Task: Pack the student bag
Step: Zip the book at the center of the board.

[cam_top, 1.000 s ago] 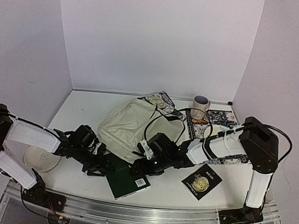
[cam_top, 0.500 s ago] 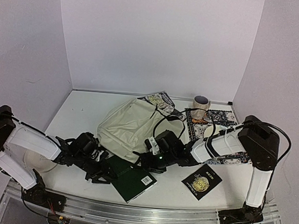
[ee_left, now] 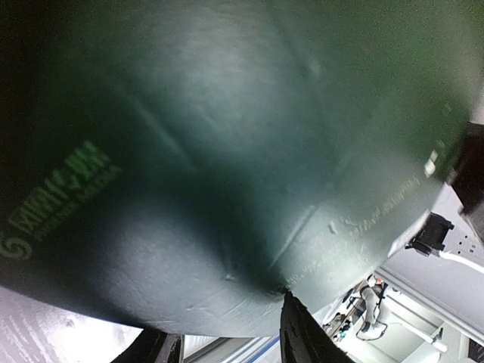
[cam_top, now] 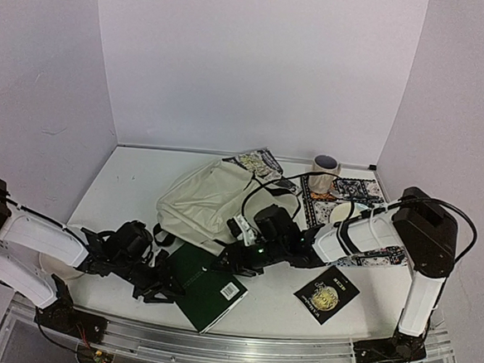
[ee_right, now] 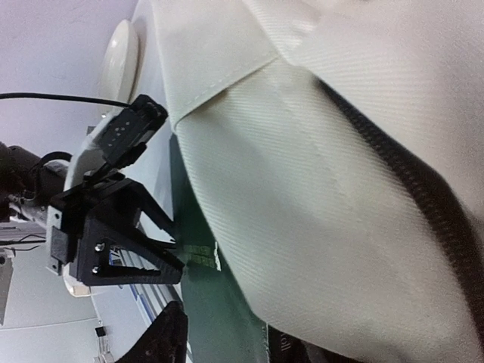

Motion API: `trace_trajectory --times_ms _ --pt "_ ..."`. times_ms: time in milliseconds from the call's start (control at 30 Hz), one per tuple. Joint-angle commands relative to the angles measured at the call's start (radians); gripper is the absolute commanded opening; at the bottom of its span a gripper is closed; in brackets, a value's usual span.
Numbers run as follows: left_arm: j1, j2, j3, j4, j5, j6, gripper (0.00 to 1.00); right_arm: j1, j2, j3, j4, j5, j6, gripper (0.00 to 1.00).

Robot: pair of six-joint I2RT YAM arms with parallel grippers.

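Observation:
The cream student bag lies mid-table, its lower edge over the far corner of a dark green book. My left gripper is open at the book's left corner. The green cover fills the left wrist view, its edge meeting one fingertip. My right gripper sits at the bag's lower right edge. In the right wrist view its jaws stand partly apart. Cream fabric drapes over one finger, and the book shows in the gap. The left gripper shows there too, open at the book's corner.
A black book with a gold emblem lies at the front right. A patterned cloth mat and a mug sit at the back right. A white plate is partly hidden by the left arm. A metal rail lines the near edge.
Both grippers' jaws have narrowed. The left gripper shifted toward the near edge and the green book turned with it. The right gripper shifted only slightly at the bag's lower edge.

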Motion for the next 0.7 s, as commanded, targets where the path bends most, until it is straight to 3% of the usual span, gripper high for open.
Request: trace_trajectory --times_ms 0,267,400,467,667 --pt "-0.002 -0.022 -0.021 0.096 -0.14 -0.023 0.44 0.074 -0.054 0.013 0.17 -0.23 0.008 0.37" --pt "-0.002 -0.103 -0.053 0.095 -0.184 -0.054 0.45 0.082 -0.047 0.034 0.114 -0.221 -0.022 0.25" --pt "-0.003 -0.138 -0.073 0.095 -0.196 -0.071 0.47 0.083 -0.057 0.044 0.08 -0.214 -0.044 0.05" --pt "-0.002 -0.161 -0.087 0.095 -0.206 -0.078 0.49 0.084 -0.067 0.044 0.07 -0.21 -0.05 0.0" --pt "-0.002 -0.289 -0.125 0.092 -0.258 -0.101 0.62 0.083 -0.119 0.048 0.057 -0.191 -0.058 0.0"
